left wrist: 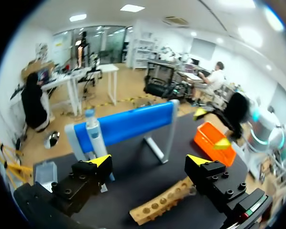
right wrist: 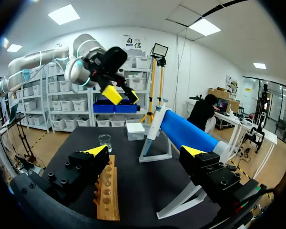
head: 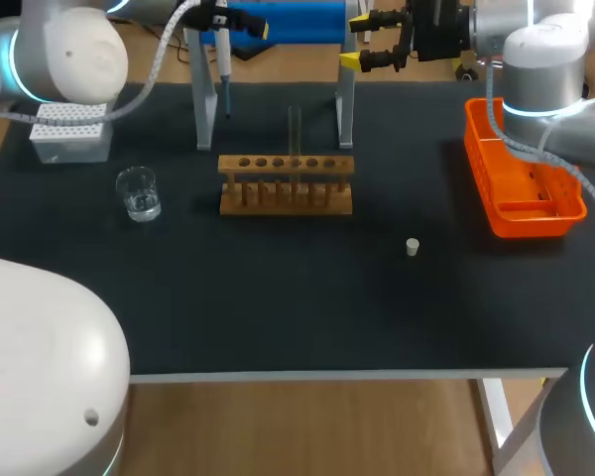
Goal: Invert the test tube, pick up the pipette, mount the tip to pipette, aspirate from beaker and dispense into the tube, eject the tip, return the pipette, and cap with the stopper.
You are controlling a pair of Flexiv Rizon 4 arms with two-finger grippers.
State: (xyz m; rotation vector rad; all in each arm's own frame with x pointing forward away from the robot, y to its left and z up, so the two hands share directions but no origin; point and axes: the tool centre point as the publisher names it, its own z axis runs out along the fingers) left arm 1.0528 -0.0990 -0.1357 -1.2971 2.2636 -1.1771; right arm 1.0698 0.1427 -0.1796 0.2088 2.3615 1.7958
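On the dark surface (head: 278, 317) one wooden rack (head: 286, 185) sits mid-field, and the single test tube (head: 295, 129) stands upright in a hole slightly right of its middle. At 12 o'clock from the rack is one stand (head: 345, 109) with a blue top bar; its two legs flank the tube, so anything coming from the far side meets that frame. One pipette (head: 222, 69) hangs at the stand's left end, beside the left leg. One clear beaker (head: 139, 193) sits at 9 o'clock from the rack, and one tip box (head: 71, 137) at 10 o'clock, farther out. One small white stopper (head: 413, 247) lies alone at 4 o'clock, and one orange bin (head: 531, 220) sits at 3 o'clock, well apart. There are two pincers. The left pincer (left wrist: 150, 161) is high by the blue bar, fingers spread wide and empty; the right pincer (head: 355, 42) is over the stand's right end, also spread wide and holding nothing.
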